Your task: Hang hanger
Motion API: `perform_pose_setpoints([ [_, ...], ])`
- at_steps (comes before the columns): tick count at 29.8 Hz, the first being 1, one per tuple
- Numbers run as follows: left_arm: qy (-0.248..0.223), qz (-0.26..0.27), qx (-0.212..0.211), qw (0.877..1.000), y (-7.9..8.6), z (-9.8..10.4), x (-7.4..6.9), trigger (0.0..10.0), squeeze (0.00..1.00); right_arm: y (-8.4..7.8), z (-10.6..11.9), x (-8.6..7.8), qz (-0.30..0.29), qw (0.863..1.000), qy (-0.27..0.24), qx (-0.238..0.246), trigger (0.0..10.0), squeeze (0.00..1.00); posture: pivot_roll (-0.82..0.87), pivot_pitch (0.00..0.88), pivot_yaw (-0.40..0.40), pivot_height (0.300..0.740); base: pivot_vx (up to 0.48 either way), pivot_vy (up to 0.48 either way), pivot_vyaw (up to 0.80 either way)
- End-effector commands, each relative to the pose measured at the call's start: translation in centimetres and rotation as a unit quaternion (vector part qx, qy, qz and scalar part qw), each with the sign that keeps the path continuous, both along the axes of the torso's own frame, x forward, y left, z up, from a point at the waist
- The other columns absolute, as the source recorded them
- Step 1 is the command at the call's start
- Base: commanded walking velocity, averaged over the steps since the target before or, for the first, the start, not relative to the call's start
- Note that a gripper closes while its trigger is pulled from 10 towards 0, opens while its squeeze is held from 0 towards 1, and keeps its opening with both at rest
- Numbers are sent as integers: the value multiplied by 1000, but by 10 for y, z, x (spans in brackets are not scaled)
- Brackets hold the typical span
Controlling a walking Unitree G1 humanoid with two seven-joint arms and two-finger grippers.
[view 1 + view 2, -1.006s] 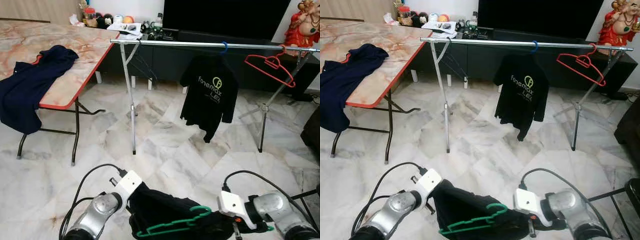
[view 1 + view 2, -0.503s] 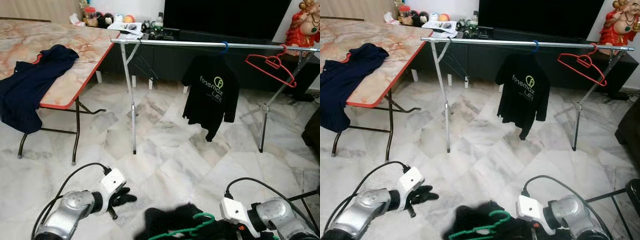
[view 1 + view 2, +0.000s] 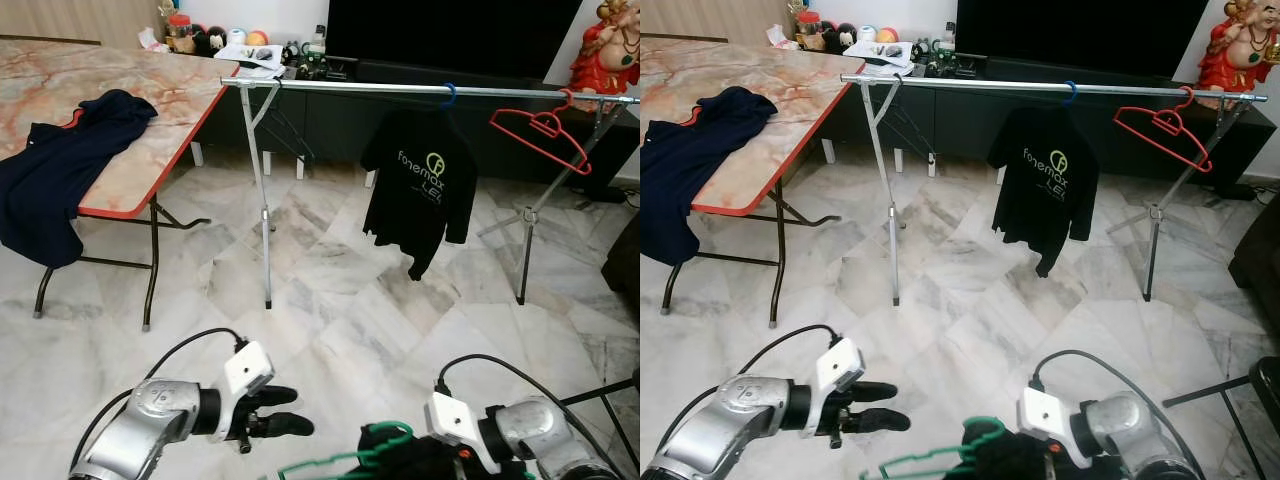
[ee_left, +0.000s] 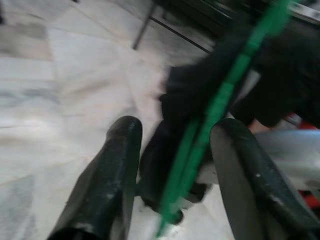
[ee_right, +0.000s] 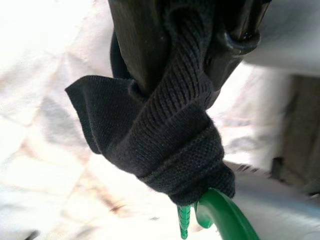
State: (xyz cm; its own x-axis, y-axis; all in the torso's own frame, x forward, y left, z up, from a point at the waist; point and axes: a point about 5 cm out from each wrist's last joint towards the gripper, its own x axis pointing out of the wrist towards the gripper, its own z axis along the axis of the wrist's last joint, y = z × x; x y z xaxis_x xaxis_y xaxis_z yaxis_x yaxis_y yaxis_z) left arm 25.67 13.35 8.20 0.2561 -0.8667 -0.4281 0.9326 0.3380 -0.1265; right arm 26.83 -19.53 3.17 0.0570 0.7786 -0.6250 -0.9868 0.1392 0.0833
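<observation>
Green hanger (image 3: 345, 459) sits low in the head views, well short of the clothes rail (image 3: 420, 90) and nearer the robot than anything else. Its hook (image 5: 220, 215) pokes out from under a bunched black garment (image 5: 165, 145). That knitted collar is pinched tight between the right gripper (image 5: 192, 35) fingers, so the right gripper carries garment and hanger together (the cloth wraps right round the fingers in the wrist view).

The left gripper (image 3: 285, 410) hovers just beside the hanger, on the side away from the right arm. Its two black fingers (image 4: 115, 175) are spread apart and hold nothing. Through the left wrist camera the green bar (image 4: 215, 115) runs across the gap between them, blurred, and I cannot tell whether it touches either finger.

Beyond the hanger, the clothes rail runs across the room on its metal legs (image 3: 264, 200). A black T-shirt (image 3: 420, 185) with a green-and-white logo hangs from it on a blue hook (image 3: 450, 95). Near the far right end of the rail an empty red hanger (image 3: 540, 135) hangs tilted. Under the rail it's pale marble floor (image 3: 330, 290) all the way.

Off the rail's left end stands a folding table (image 3: 150, 130) with a marbled top and red edge. A dark navy garment (image 3: 60, 170) is draped over its near edge. Behind the rail: a low dark cabinet (image 3: 330, 115) with clutter on top, and a red figurine (image 3: 610, 45) at the right corner.
</observation>
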Motion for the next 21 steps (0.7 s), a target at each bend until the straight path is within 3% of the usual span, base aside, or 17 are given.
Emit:
perform_pose_setpoints([
  [1, 2, -23, -1, 1000, -9, 2, -3, 10000, 1000, 2, 10, 11, -16, 999, -38, 13, 0, 0, 26, 90, -88, 740, 0, 0, 0],
  [2, -2, -22, -2, 1000, -11, 4, -2, 10000, 1000, 4, 11, 13, -21, 999, -43, 16, 0, 0, 26, 90, -88, 740, 0, 0, 0],
  [3, -12, -21, -1, 1000, -12, 5, 0, 10000, 435, 6, 13, 15, -24, 998, -50, 20, 0, 0, 26, 90, -88, 740, 0, 0, 0],
  [4, -18, -20, 1, 1000, -14, 7, 1, 10000, 0, 8, 14, 17, -26, 998, -55, 21, 0, 0, 27, 89, -86, 740, 0, 0, 0],
  [13, -29, -39, 23, 999, -29, 7, 5, 10000, 0, 29, 19, 21, 34, 998, -52, 30, 0, 0, 24, 72, -82, 740, 0, 0, 0],
  [21, -29, -44, 34, 998, -34, 6, 7, 10000, 0, 39, 23, 26, 31, 996, -66, 43, 0, 0, 22, 52, -83, 740, 0, 0, 0],
])
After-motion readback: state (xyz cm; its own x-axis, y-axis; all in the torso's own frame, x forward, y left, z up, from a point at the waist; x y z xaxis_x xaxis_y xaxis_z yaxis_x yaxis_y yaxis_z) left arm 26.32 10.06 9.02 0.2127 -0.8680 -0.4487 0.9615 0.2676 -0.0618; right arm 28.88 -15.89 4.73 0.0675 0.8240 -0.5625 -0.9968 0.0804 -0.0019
